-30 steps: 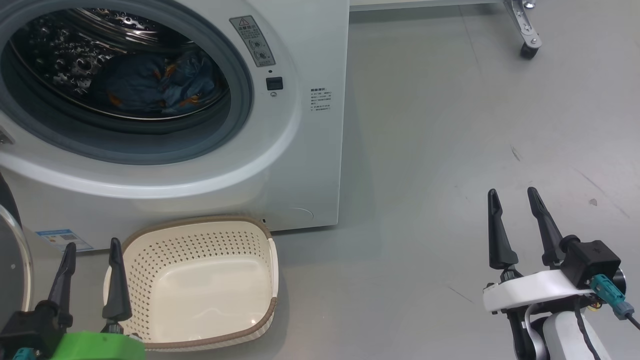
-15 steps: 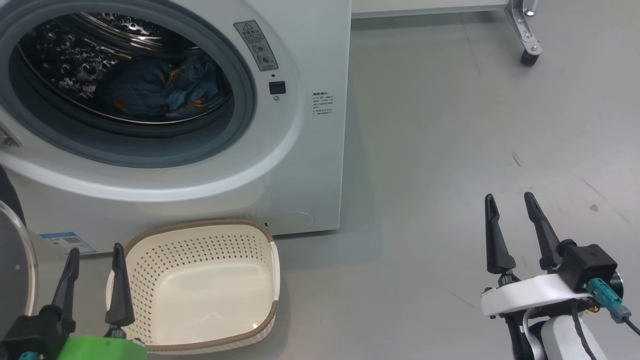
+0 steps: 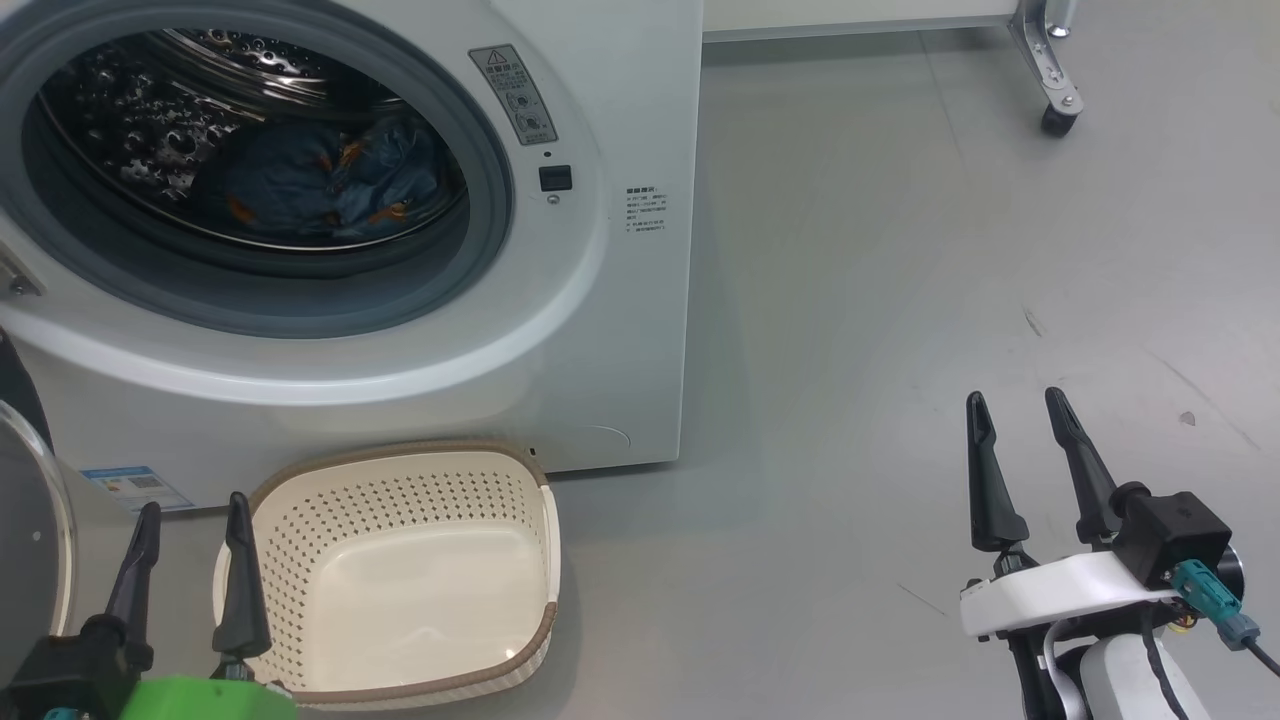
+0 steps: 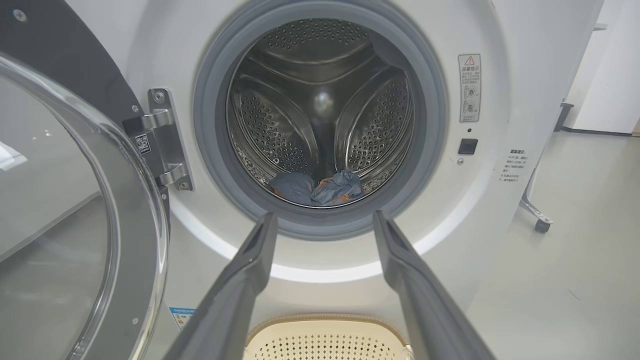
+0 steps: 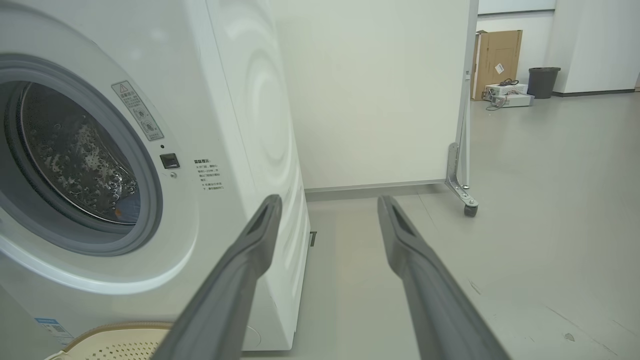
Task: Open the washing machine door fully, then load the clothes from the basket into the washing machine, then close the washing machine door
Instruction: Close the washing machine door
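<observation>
The large round door with a black rim and clear glass bowl (image 4: 55, 215) stands swung open on the left of the big white front-loading washing machine (image 3: 620, 330), and the picture's edge cuts most of it off. Inside the perforated steel drum (image 4: 280, 130), the bundle of blue clothes with orange flecks (image 3: 320, 185) lies at the bottom. It sits in shadow, so its print is hard to make out.

The small cream perforated basket with a brown woven-look rim (image 3: 400, 448) sits on the floor against the machine's base, below the opening, with its bare bottom showing. Its near edge is cut off in both wrist views.

The left gripper (image 3: 193, 505) hangs just left of the basket, its fingers spread wide and holding nothing. One finger overlaps the basket's rim in the head view, and whether they touch cannot be told. The right gripper (image 3: 1015, 400) hovers well to the right over bare floor, its fingers also spread and holding nothing.

The smooth grey floor (image 3: 900, 300) shows a few scuffs. Behind the machine stands a white panel (image 5: 375, 90) on a metal foot with a caster wheel (image 3: 1055, 118). Farther back there is a cardboard box (image 5: 500, 55) and a dark bin (image 5: 543, 82).
</observation>
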Robot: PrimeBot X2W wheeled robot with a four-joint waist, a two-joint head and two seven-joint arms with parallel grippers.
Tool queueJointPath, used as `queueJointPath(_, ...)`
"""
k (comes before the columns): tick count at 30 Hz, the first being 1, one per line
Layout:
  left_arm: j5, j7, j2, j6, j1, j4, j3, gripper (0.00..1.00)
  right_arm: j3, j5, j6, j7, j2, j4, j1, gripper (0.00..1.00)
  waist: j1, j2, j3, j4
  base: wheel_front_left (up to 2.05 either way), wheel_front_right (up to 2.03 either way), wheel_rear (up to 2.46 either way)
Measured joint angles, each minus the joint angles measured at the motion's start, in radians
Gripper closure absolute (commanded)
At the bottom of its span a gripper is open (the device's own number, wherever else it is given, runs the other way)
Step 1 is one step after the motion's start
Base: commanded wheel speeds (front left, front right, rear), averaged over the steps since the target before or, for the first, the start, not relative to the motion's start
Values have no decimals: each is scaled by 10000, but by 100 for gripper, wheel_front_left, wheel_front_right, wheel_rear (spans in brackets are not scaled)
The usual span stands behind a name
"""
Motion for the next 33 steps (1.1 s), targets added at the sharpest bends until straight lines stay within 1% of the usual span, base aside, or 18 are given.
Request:
queueJointPath(3,0,0,0,67,14,-27,0,0,15,0,0,0,0,-38,44,0,0,0,60,-11,-17,17,0)
queueJointPath(14,10,0,0,84,11,-96,-23,0,10,2,-2,0,6,-54,140,0,0,0,183,-54,-45,45,0)
queueJointPath(16,10,0,0,163,5,-127,-8,0,-2,2,-2,0,6,-61,140,0,0,0,187,-56,-73,73,0)
queueJointPath(30,-10,0,0,176,4,-153,-27,0,-15,2,-2,0,10,-79,140,0,0,0,256,-7,-106,106,0)
queueJointPath(33,-25,0,-2,259,4,-151,40,0,-17,2,-2,0,10,-98,140,0,0,0,288,13,-118,118,0)
